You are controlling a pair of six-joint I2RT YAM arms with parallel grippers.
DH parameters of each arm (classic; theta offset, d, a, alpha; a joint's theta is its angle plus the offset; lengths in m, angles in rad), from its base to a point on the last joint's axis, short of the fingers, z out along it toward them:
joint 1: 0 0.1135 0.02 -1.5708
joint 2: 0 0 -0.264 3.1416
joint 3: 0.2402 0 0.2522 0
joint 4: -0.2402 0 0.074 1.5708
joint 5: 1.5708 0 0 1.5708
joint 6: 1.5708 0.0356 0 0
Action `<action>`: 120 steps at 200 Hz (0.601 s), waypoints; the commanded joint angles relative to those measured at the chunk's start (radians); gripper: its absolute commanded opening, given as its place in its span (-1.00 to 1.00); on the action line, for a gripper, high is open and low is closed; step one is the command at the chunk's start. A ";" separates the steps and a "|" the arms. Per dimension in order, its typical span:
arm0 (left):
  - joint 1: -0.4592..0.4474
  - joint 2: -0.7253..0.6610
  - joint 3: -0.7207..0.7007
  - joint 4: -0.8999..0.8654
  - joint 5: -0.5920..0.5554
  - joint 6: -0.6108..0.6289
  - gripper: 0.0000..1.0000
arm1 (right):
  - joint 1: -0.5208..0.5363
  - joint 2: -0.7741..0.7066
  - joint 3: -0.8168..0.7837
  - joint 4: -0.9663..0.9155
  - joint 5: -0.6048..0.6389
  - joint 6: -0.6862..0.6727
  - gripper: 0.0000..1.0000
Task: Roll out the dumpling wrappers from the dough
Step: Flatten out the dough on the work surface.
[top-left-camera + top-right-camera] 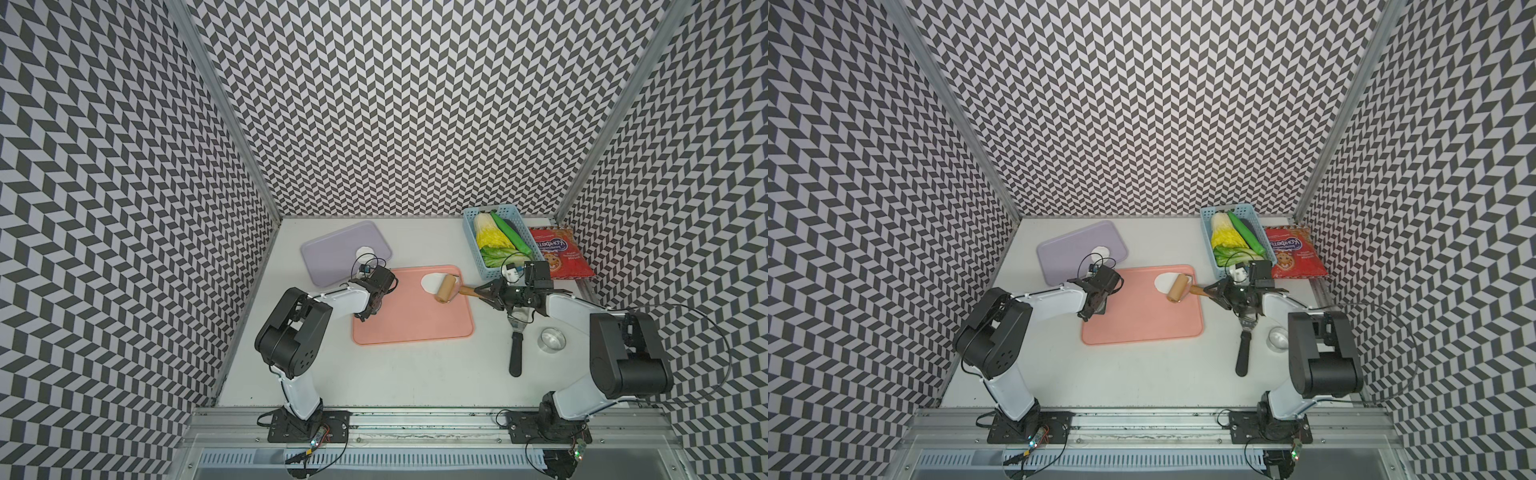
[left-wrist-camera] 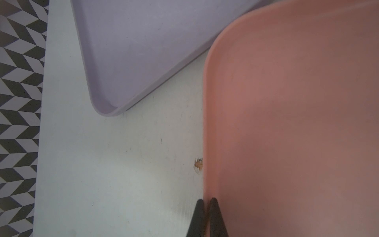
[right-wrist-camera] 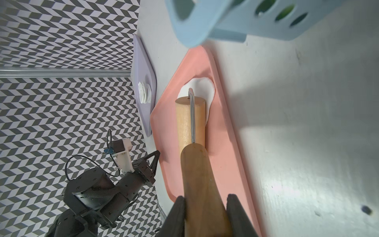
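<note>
**Right gripper (image 1: 484, 291) clamped on the rolling pin (image 1: 446, 288) handle; dough (image 1: 429, 281) just beyond the drum.**

In both top views the drum lies crosswise to its handle on the pink tray (image 1: 411, 324). Its far side overlaps the dough, which spreads straight ahead of the right gripper, so a forward push is judged the next move. The left gripper (image 1: 360, 318) sits well apart from the dough, at the tray's opposite edge. Beyond it, the dumpling wrappers (image 1: 365, 252) are stacked on the lilac tray (image 1: 328, 257). The blue basket (image 1: 472, 241) beside the right gripper holds vegetables. Left wrist view: jaws together on the pink tray's rim. Right wrist view: jaws pinch the wooden handle from both sides, and the dough shows past the drum.
</note>
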 commanded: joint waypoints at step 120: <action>-0.016 0.044 -0.036 -0.078 0.034 -0.006 -1.00 | 0.100 0.034 0.273 -0.102 0.044 0.079 -1.00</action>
